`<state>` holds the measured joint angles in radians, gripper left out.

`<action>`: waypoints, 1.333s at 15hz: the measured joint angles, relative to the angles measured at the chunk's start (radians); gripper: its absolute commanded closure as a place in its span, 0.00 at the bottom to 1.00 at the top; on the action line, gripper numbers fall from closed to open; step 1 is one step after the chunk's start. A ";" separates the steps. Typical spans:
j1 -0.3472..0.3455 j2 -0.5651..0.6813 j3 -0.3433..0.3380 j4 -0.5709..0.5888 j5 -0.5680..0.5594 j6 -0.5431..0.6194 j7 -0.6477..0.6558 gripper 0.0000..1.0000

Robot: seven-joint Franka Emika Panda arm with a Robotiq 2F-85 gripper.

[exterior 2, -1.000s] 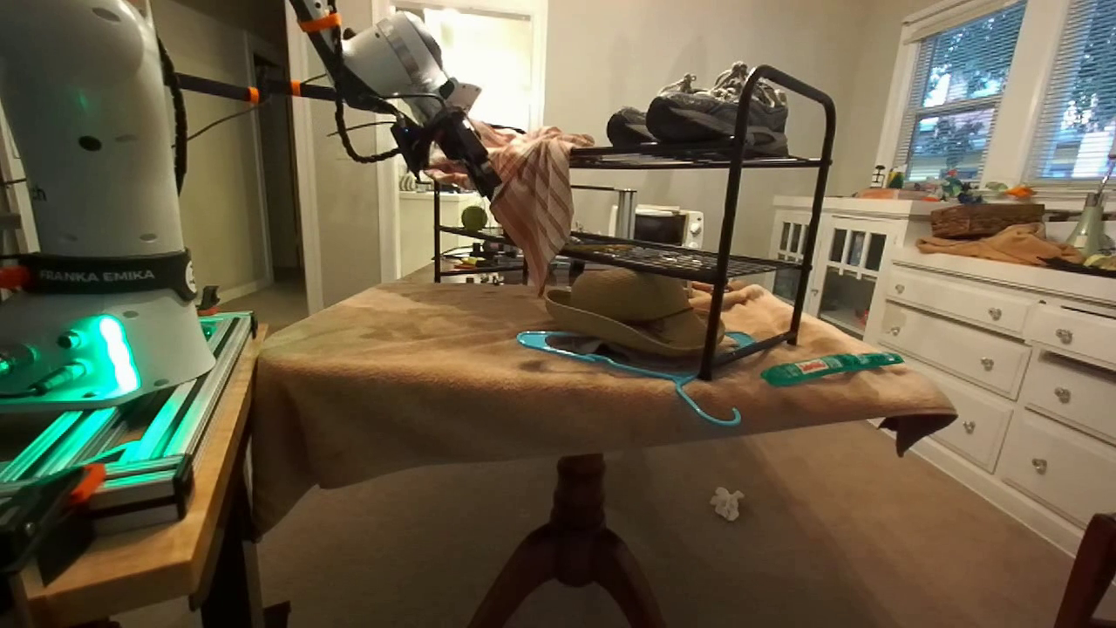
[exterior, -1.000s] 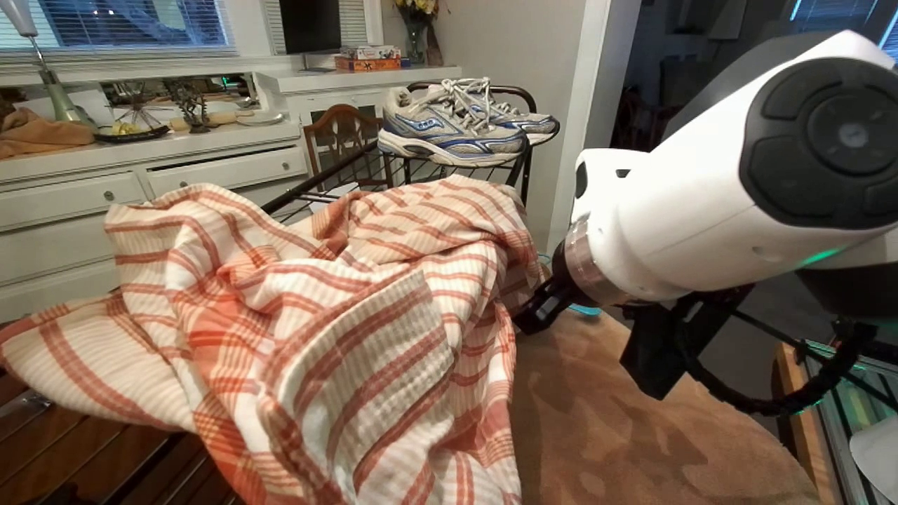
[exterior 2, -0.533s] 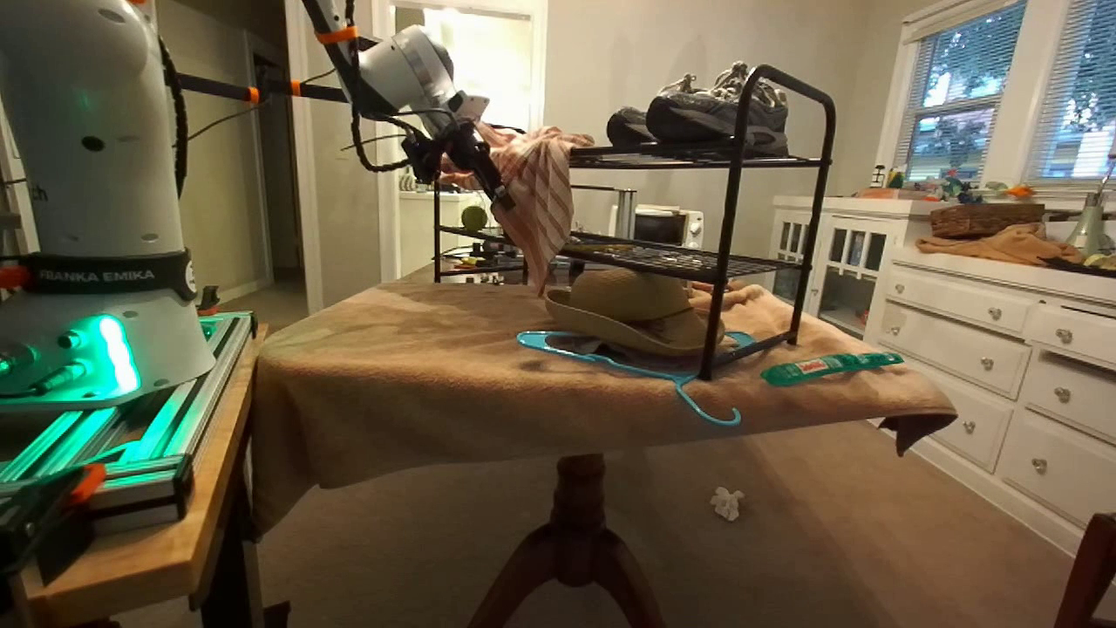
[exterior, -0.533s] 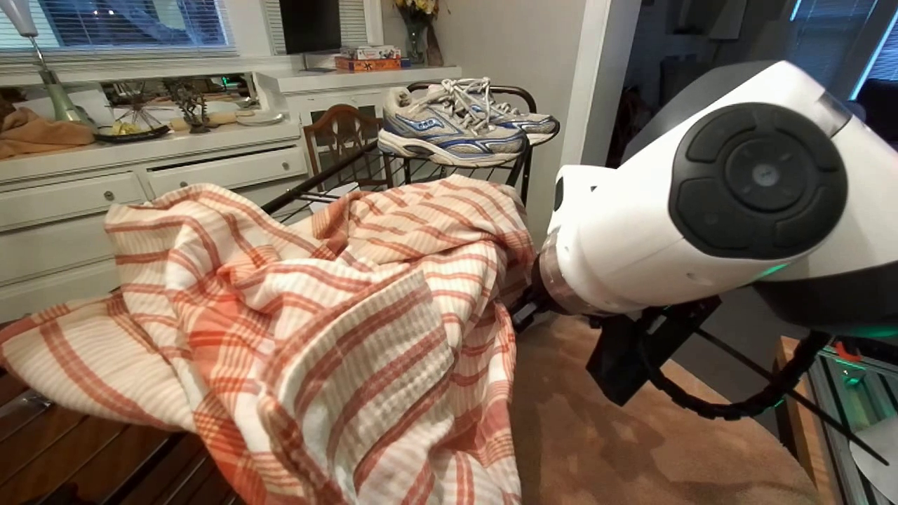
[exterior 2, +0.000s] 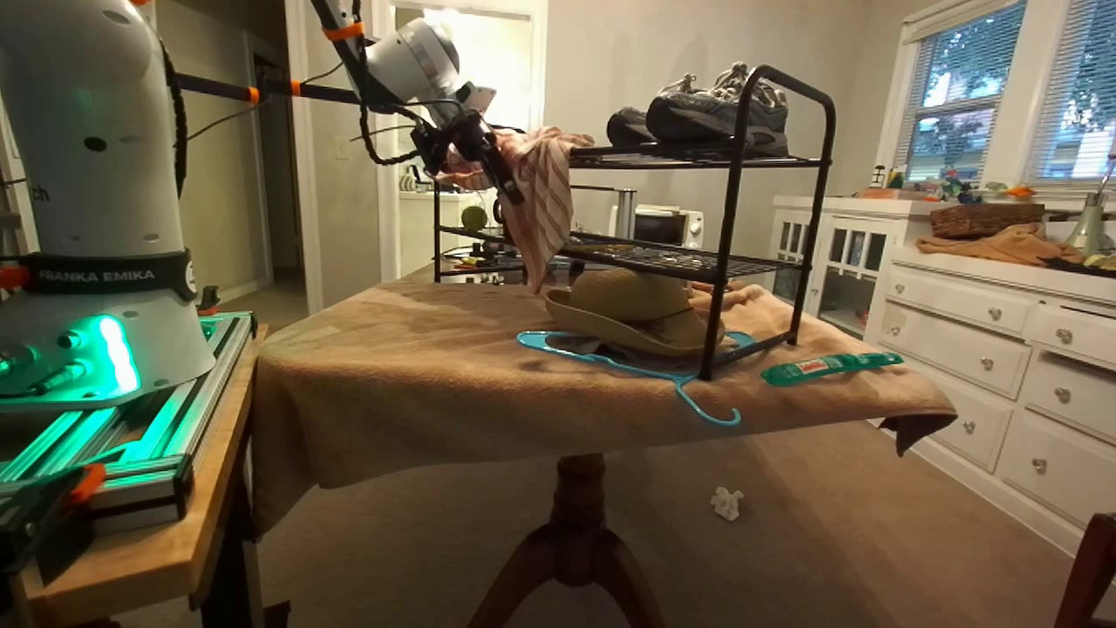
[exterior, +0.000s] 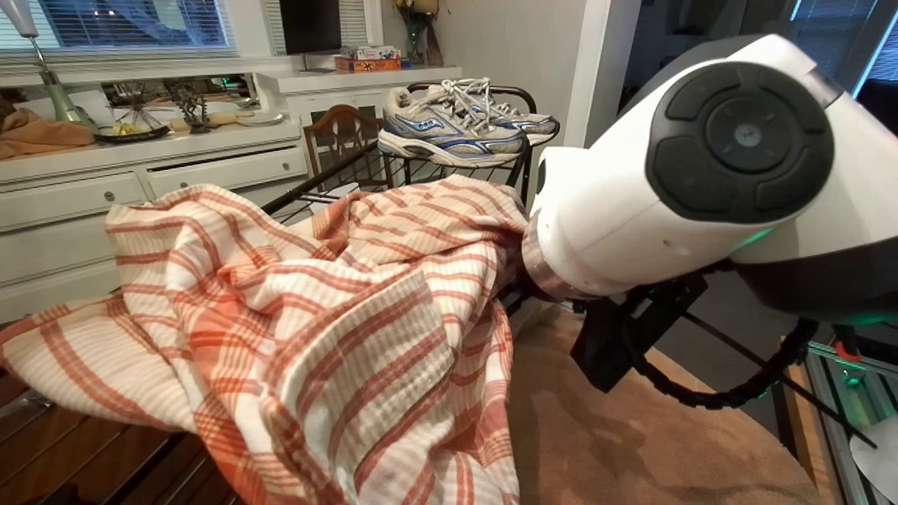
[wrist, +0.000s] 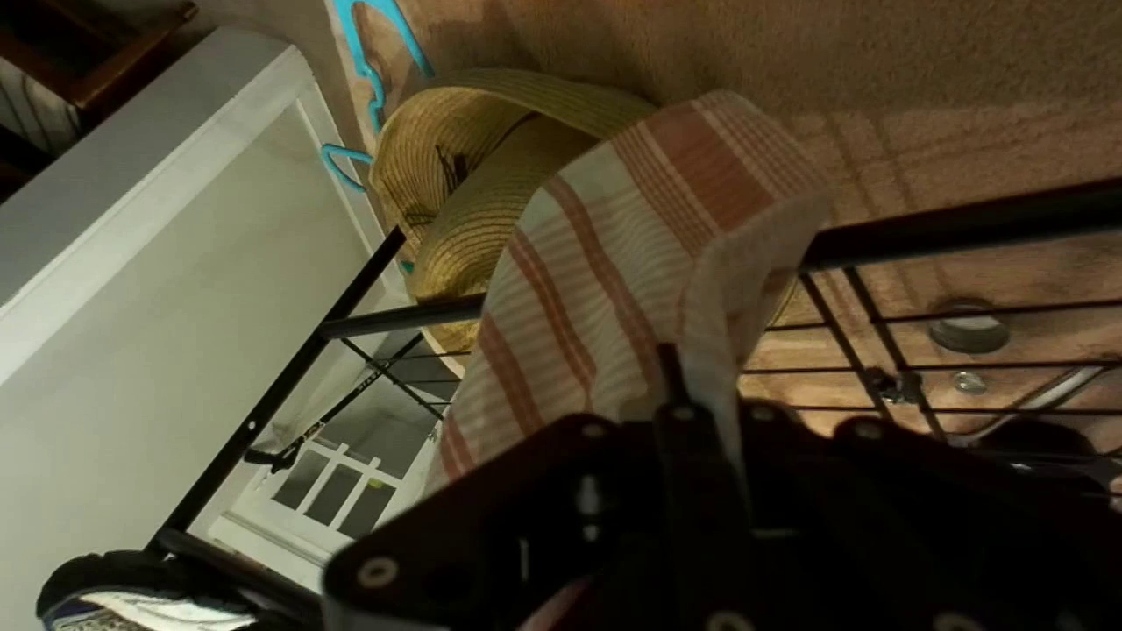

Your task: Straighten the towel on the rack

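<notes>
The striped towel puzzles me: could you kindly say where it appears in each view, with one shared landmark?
In an exterior view, the towel fills the lower left and centre.
In an exterior view, the towel hangs above and just left of centre.
In the wrist view, the towel crosses the middle.
Shared landmark: the dark wire rack, partly visible in all three.

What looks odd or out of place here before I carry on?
The towel is bunched in deep folds on the rack, one end drooping off its side, instead of lying flat. A crumpled white wad lies on the floor, perhaps dropped litter.
</notes>
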<state>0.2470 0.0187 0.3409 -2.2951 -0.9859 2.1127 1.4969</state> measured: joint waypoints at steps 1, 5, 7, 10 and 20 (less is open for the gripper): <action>0.000 -0.006 -0.003 0.014 0.016 -0.015 -0.036 1.00; 0.000 -0.048 -0.011 0.072 0.063 -0.119 -0.210 1.00; 0.002 -0.075 -0.011 0.103 0.080 -0.183 -0.317 1.00; 0.008 -0.116 -0.011 0.153 0.078 -0.268 -0.474 1.00; 0.003 -0.059 -0.035 0.382 -0.188 -0.207 -0.738 1.00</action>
<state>0.2497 -0.0401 0.3061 -1.9128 -1.1738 1.9055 0.7588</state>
